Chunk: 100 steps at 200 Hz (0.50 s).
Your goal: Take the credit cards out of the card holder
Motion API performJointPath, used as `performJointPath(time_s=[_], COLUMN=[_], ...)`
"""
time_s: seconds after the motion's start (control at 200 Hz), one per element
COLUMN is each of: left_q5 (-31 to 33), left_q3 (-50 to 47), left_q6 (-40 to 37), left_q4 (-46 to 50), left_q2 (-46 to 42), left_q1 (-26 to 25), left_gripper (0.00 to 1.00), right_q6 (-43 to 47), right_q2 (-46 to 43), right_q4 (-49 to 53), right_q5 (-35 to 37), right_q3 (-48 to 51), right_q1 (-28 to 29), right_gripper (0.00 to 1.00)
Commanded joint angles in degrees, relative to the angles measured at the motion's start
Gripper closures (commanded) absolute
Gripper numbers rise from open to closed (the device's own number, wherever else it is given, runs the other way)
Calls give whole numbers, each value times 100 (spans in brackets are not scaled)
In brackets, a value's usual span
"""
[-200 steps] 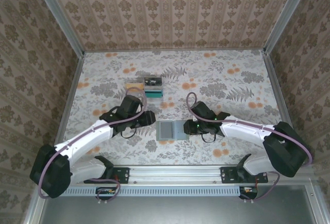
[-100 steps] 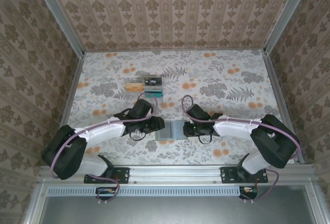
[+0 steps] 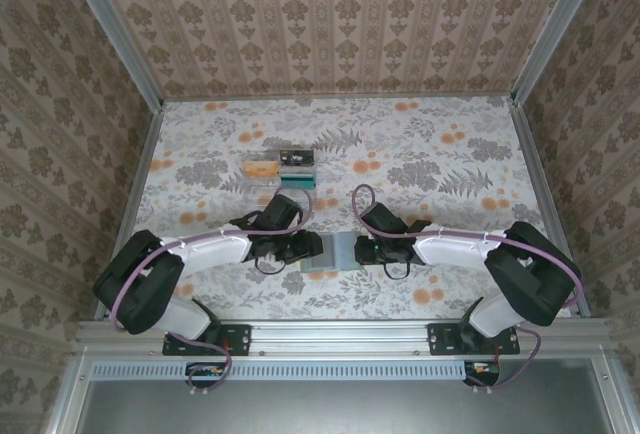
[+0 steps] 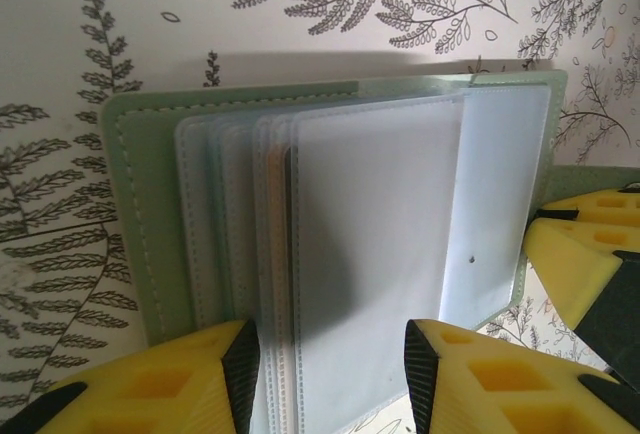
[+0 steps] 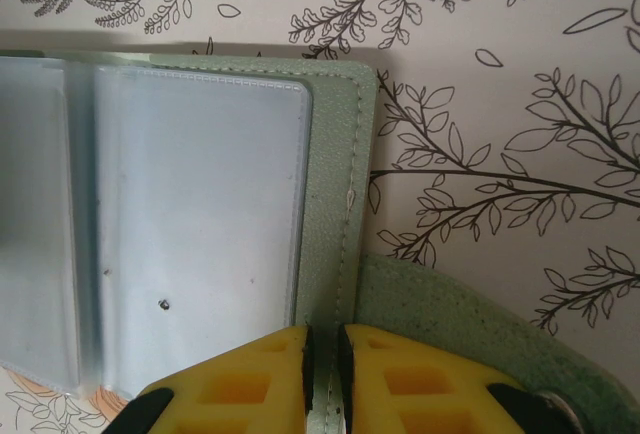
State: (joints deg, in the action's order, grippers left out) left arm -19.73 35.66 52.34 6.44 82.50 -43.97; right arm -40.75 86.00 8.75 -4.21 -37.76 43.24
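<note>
Your left hand (image 4: pixel 330 352): low over the tabletop (image 3: pixel 450 144), yellow fingers (image 4: pixel 190 384) apart, straddling the near edge of the clear sleeves (image 4: pixel 380 214). The sleeves lie flat in the gap, unpinched.

Credit card (image 3: pixel 262 167): one yellow-orange piece, farther out on the tabletop beyond your left hand. It sits just beside a dark and teal object (image 3: pixel 297 166), well apart from the holder. It is too small for you to read any detail.

Card holder (image 3: pixel 335 252): sage-green, lying open and flat on the floral tabletop, between your two hands and close to the front edge. Several clear sleeves overlap across its inside, their stitched edges stepped one behind another.

Your right hand (image 5: pixel 322 339): yellow fingers nearly together, clamped on the stitched edge of the holder's green cover. A green closing tab (image 5: pixel 470 344) lies on the tabletop just beside that hand.
</note>
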Motion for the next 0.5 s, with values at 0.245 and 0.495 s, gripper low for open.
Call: performJointPath(time_s=[0.245, 0.495], left_q5=[214, 137], left_q3=[463, 542], left_q6=[-336, -347], left_q4=[680, 689], left_q2=[-393, -14], left_q1=[-102, -112], left_gripper=[55, 56], right_q6=[-82, -94], right_q2=[50, 36], right_q4=[32, 38], right_q5=[148, 139], right_q3=[170, 181], right_q1=[77, 84], right_gripper=[81, 81])
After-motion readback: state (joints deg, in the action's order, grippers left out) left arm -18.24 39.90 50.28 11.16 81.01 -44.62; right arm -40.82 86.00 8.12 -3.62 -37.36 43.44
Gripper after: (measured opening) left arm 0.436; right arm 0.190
